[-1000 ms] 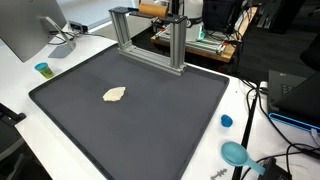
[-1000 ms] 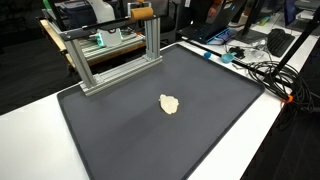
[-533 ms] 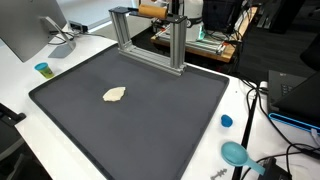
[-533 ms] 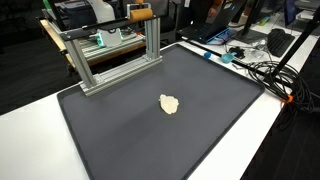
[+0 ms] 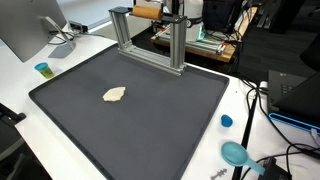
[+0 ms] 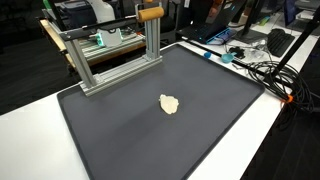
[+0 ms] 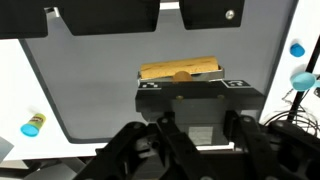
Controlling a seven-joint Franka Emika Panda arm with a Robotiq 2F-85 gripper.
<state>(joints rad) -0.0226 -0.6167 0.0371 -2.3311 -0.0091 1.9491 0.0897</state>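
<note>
My gripper (image 7: 200, 124) fills the bottom of the wrist view, its dark fingers closed around a dark block with square markers (image 7: 200, 92) that carries a wooden cylinder (image 7: 180, 70). In both exterior views the wooden cylinder (image 5: 147, 12) (image 6: 150, 13) lies level at the top of an aluminium frame (image 5: 178, 45) (image 6: 153, 40), at the far edge of a black mat (image 5: 150, 120) (image 6: 140, 135). The gripper's fingers are out of sight in both. A small beige crumpled piece (image 5: 115, 95) (image 6: 170, 103) lies on the mat, far from the gripper.
A yellow-green cup (image 5: 42, 69) (image 7: 32, 125) stands on the white table beside a monitor (image 5: 25, 30). A blue cap (image 5: 226, 121) and a blue scoop (image 5: 236, 153) lie past the mat's edge. Cables (image 6: 262, 70) and lab clutter surround the table.
The wooden cylinder has shifted slightly sideways and a little lower at the top of the frame. The beige piece has not moved.
</note>
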